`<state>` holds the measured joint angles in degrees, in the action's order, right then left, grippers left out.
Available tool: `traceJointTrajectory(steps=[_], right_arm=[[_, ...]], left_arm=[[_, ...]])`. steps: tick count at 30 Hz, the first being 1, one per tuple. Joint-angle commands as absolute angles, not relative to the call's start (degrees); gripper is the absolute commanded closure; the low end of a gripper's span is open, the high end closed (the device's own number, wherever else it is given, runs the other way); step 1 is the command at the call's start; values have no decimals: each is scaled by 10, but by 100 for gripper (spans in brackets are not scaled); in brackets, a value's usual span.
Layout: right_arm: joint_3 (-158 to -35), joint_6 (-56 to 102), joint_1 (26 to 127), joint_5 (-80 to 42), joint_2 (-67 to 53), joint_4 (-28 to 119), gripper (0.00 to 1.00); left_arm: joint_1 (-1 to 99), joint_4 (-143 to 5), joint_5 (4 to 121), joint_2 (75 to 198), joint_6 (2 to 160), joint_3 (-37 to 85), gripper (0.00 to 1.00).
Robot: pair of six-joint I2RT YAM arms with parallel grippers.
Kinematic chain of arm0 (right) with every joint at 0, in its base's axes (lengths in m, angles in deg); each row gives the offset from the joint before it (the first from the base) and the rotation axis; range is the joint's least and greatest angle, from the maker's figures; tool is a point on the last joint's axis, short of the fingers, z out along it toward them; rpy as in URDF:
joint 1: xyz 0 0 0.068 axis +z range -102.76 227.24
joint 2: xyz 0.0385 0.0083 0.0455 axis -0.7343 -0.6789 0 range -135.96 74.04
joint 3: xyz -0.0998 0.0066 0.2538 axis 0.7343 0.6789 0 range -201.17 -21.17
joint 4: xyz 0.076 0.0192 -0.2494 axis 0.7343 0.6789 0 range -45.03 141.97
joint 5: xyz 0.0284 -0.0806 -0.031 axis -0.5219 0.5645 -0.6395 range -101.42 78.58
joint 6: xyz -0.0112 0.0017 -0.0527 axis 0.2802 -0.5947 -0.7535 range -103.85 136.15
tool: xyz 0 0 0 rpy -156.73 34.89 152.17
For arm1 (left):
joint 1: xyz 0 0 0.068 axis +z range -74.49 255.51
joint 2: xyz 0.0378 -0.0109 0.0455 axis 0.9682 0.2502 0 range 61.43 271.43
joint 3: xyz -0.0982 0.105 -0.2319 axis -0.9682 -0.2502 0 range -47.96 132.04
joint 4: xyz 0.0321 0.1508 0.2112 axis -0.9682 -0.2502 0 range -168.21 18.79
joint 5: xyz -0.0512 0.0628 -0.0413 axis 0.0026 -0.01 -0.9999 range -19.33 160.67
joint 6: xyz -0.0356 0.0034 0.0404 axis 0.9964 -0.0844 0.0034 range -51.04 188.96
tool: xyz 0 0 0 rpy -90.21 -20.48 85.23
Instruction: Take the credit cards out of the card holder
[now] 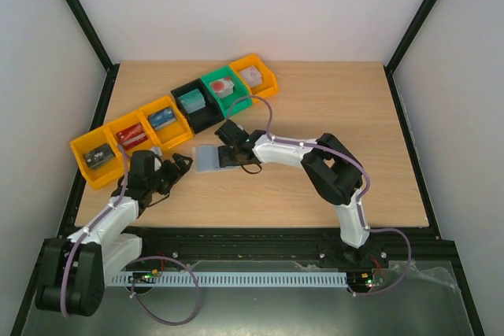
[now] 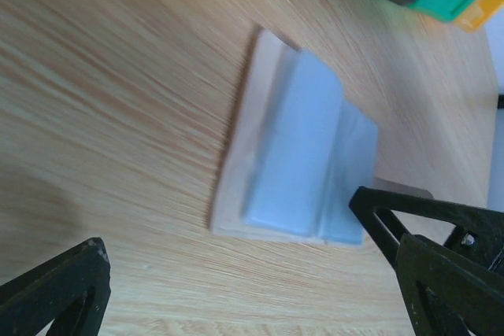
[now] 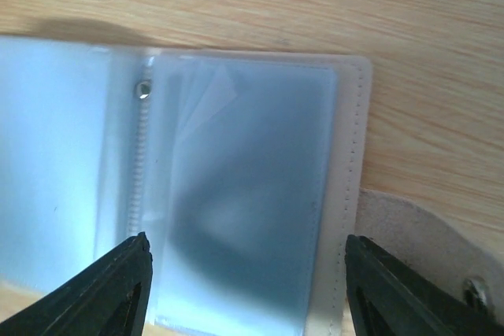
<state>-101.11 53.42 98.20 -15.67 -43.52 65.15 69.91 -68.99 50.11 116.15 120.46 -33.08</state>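
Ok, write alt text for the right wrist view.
An open card holder lies on a wooden table, its pale blue see-through sleeves facing up inside a cream stitched border. The right gripper is open, with one black finger on each side of the right-hand page.

Coloured bins [image 1: 203, 120] stand in a row on the wooden table [image 1: 354, 131].
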Motion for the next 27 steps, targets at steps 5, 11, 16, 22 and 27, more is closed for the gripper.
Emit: traceJointTrajectory(steps=[5,11,16,22,27], right_arm=[[-1011,528,952,-204,-391,652,35],[-1047,508,924,-200,-413,664,40],[-1072,501,920,-238,-455,671,47],[-1074,501,919,-283,-478,664,58],[-1068,499,920,-350,-480,635,62]], left_arm=[[661,-540,549,1219,1205,-361,1],[659,-484,565,1265,1120,-340,1],[653,-454,560,1304,1118,-342,1],[630,-407,559,1338,1133,-359,1],[614,-378,568,1377,1129,-360,1]])
